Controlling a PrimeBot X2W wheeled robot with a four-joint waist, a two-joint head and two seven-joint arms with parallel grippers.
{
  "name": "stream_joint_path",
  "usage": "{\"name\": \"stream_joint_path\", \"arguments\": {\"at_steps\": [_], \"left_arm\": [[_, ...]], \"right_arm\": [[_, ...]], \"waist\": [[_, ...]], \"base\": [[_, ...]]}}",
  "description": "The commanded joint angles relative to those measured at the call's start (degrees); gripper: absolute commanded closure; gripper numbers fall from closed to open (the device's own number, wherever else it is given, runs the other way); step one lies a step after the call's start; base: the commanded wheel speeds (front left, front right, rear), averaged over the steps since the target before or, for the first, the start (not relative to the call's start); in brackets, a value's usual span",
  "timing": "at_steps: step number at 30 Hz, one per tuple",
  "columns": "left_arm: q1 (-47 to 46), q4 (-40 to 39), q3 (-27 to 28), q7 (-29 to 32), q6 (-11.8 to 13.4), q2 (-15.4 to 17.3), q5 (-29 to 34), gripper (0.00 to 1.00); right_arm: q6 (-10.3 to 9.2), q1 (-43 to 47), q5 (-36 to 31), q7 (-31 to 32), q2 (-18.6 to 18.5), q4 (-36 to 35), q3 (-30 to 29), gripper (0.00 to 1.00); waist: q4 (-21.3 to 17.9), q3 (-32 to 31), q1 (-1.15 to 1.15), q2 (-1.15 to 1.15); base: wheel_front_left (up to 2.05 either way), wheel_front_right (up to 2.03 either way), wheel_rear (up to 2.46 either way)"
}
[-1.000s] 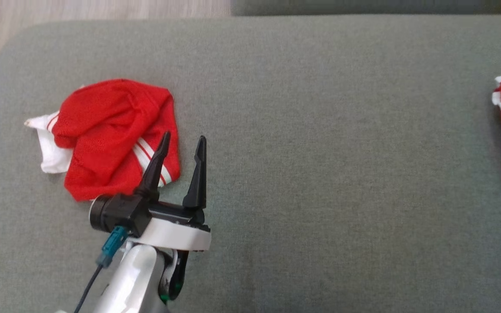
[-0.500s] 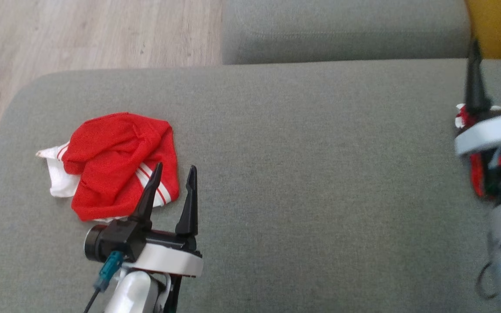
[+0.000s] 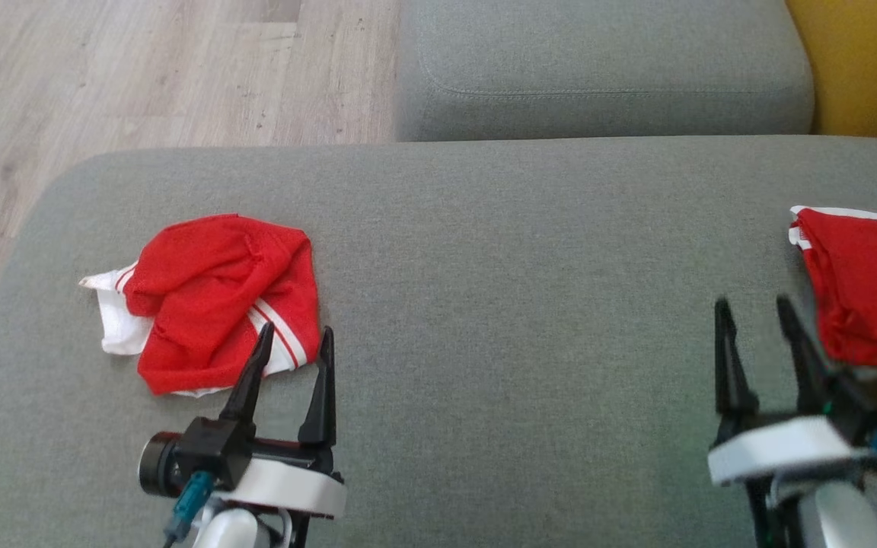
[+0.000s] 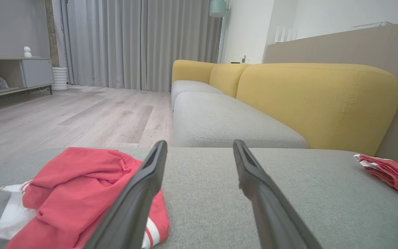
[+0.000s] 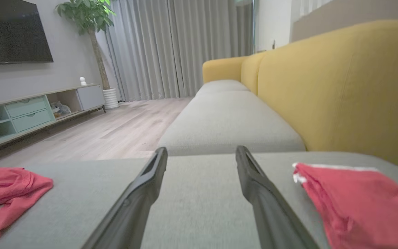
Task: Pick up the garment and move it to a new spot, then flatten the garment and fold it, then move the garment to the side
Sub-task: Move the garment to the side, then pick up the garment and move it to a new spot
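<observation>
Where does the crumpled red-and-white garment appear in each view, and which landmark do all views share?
Head view: the crumpled garment lies left of centre on the grey cushion.
Left wrist view: crumpled garment at lower left.
Right wrist view: crumpled garment in the lower-left corner.
Shared landmark: the other red garment, at each view's right.

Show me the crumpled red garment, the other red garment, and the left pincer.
crumpled red garment [image 3: 210, 297], head view, middle of its red cloth.
other red garment [image 3: 869, 304], head view, its red middle.
left pincer [image 3: 296, 331], head view, midway between its fingertips.
</observation>
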Motion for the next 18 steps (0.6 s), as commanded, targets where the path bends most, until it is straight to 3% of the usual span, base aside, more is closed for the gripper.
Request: {"name": "stream_joint_path", "arguments": {"at_steps": [1,5,9,18], "left_arm": [[-1.3,-2.0,2.3,-0.5,0.2,0.2,0.4,0.0],[-0.1,-2.4,2.2,-0.5,-0.2,0.1,0.3,0.0],[0.7,-2.4,2.3,-0.5,-0.6,0.0,0.4,0.0],[1.4,-2.7,1.9,-0.5,-0.1,0.0,-0.3,0.0]], "right_arm": [[0.37,-0.4,1.3,-0.8,0.0,-2.3,1.8,0.0],[0.37,3.8,3.5,-1.7,0.0,-1.1,2.9,0.0],[0.37,6.3,1.4,-2.5,0.0,1.0,4.7,0.0],[0.37,5.4,1.6,-2.8,0.0,1.6,4.2,0.0]], "waist": [[0.0,0.0,0.01,0.0],[-0.1,0.0,0.01,0.0],[-0.4,-0.1,0.01,0.0],[-1.0,-0.2,0.01,0.0]], "base": [[0.0,0.0,0.0],[0.0,0.0,0.0],[0.0,0.0,0.0],[0.0,0.0,0.0]]}}
